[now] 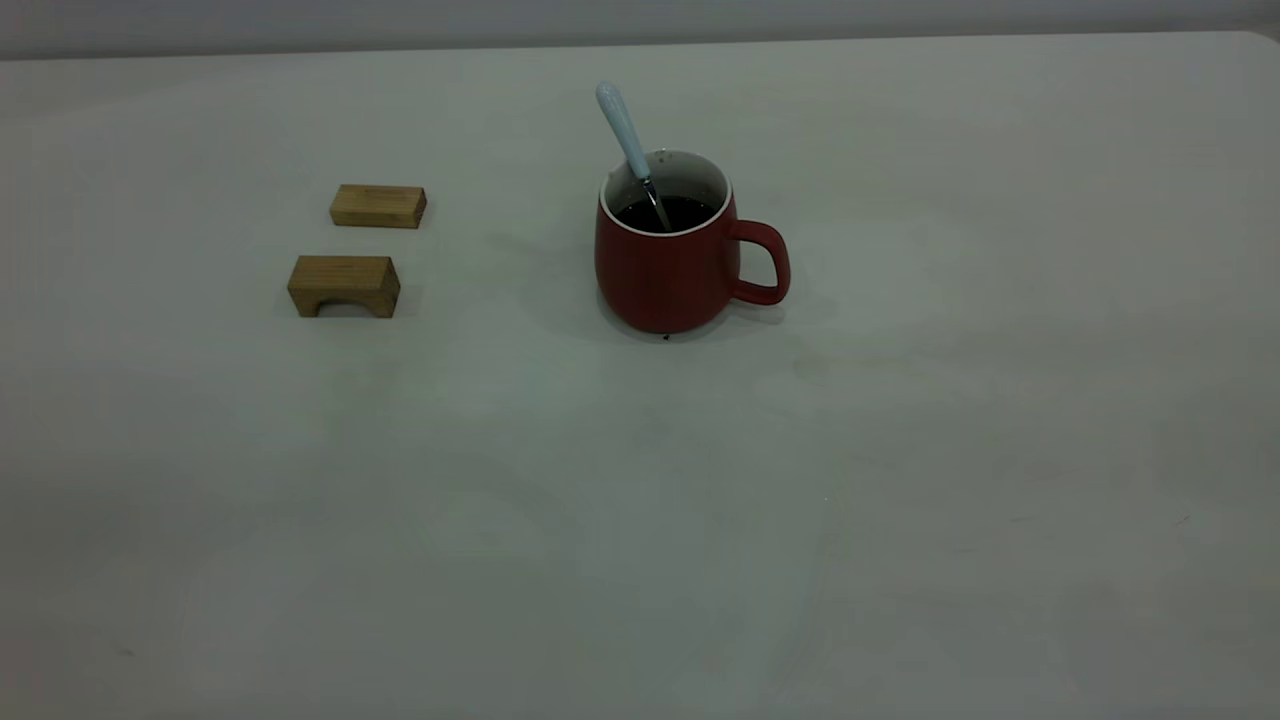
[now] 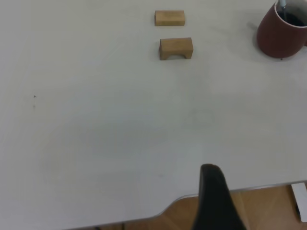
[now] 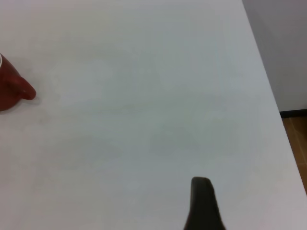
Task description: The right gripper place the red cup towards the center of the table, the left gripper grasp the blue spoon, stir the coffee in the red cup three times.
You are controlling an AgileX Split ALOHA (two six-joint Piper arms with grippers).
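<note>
- The near part of the table (image 1: 640, 560) is bare in the exterior view, and neither arm shows there.
- Left gripper (image 2: 214, 201): only one dark finger shows in its wrist view, over the table's near edge, well apart from everything. Whether it is open or closed cannot be told; nothing is seen in it.
- Right gripper (image 3: 203, 203): again only one dark finger, above bare table, far from the cup. Its opening cannot be told either.
- Farther back, left of centre, stand two wooden blocks: an arched one (image 1: 344, 286) nearer, a flat one (image 1: 378, 206) just behind.
- The cup (image 1: 668, 262) stands upright near mid-table, handle pointing right.
- The coffee (image 1: 668, 212) fills it partway.
- The spoon (image 1: 630, 148) rests in the cup, bowl in the coffee, handle leaning up and left over the rim.
</note>
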